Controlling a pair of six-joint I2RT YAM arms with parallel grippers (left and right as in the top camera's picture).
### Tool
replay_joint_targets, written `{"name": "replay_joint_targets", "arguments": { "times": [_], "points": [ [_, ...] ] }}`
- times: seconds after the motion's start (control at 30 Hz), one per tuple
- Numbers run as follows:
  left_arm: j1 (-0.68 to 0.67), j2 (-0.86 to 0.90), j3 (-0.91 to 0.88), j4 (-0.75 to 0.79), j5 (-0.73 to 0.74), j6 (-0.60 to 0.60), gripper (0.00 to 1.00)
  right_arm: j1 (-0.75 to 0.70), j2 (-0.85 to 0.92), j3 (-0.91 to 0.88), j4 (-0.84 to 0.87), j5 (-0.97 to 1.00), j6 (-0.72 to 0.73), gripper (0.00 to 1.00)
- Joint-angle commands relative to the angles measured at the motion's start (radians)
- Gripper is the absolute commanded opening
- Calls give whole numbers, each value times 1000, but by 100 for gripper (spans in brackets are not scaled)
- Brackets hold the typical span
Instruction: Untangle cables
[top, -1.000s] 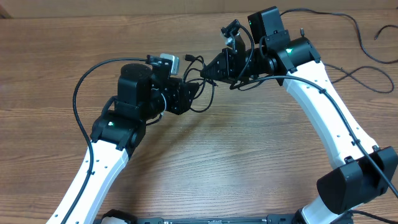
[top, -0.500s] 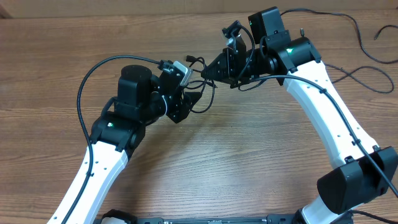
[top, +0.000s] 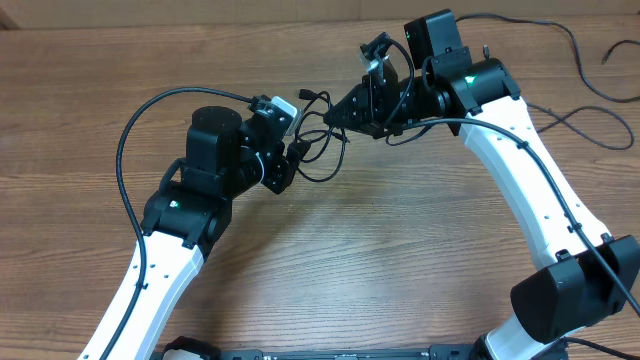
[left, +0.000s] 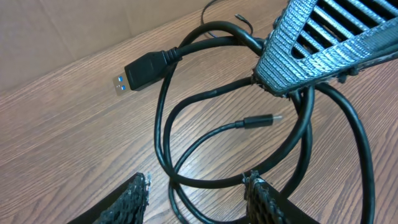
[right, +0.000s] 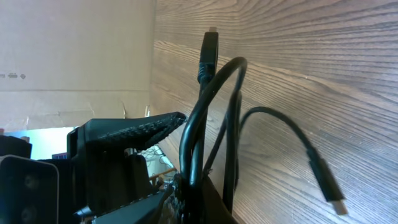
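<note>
Much open table (top: 400, 250), cables (left: 146, 68) bunched centrally

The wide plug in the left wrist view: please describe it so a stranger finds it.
Above the wooden table, follow the black cable loops left from the right gripper. The wide plug ends the upper strand; unlike the slim plug inside the loops, it is broad with a blue tip.

No legible text, brand, number or label in any view. Small dark printed marks on the tan cardboard panel (right: 12, 76) at the left edge of the right wrist view; too small to read.
</note>
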Motion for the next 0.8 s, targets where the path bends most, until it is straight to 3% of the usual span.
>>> {"name": "replay_joint_targets", "arguments": {
  "times": [0.0,0.3,0.77],
  "points": [
    [3,-14,19,5,26,26,54,5,-14,13,6,-55,1,4],
    [3,-14,19,-4,141,76,53,3,-14,13,15,-55,5,4],
    [3,-14,19,18,38,97,46,5,-14,13,5,-73,27,4]
  ]
}}
